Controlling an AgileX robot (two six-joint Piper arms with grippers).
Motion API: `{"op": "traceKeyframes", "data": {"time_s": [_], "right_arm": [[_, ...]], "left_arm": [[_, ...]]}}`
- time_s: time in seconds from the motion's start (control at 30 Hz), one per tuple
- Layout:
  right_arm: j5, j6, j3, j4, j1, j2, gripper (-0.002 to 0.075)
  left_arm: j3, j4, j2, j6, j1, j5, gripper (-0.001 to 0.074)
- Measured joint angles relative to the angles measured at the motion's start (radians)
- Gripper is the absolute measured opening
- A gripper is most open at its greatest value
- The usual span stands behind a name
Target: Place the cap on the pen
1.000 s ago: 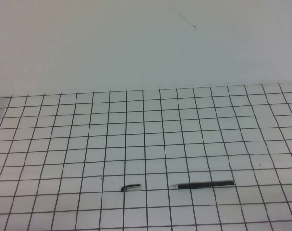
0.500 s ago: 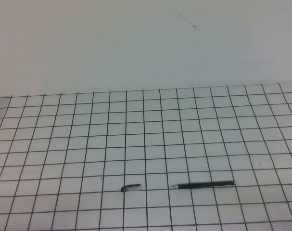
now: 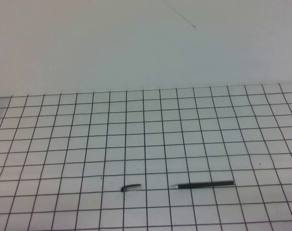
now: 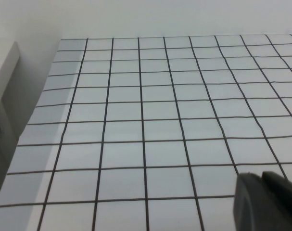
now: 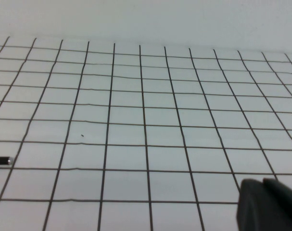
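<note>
- pen (image 3: 204, 184) flat on gridded table (image 3: 146, 134), cap (image 3: 131, 187) apart, to its left
- left gripper (image 4: 263, 202), right gripper (image 5: 266, 204): above table, jaws together, empty

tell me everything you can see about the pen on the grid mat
The pen is thin, straight and black with a slight sheen, with a small silver pointed tip at its left end. It is uncapped and lies flat, roughly sideways, near the front of the gridded mat, right of centre. Its cap lies apart to its left. Nothing touches the pen but the mat. In the right wrist view only its blunt end shows.
</note>
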Motion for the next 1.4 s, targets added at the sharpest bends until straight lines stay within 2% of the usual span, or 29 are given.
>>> {"op": "traceKeyframes", "data": {"time_s": [1.1, 1.27, 1.4], "right_arm": [[-0.012, -0.007, 0.000, -0.005, 0.000, 0.000, -0.0003], [-0.107, -0.002, 0.000, 0.000, 0.000, 0.000, -0.0003], [-0.324, -0.002, 0.000, 0.000, 0.000, 0.000, -0.0003]], "left_arm": [[0.000, 0.052, 0.000, 0.034, 0.000, -0.092, -0.0001], [0.000, 0.054, 0.000, 0.034, 0.000, -0.236, -0.0001], [0.000, 0.028, 0.000, 0.034, 0.000, -0.393, -0.0001]]}}
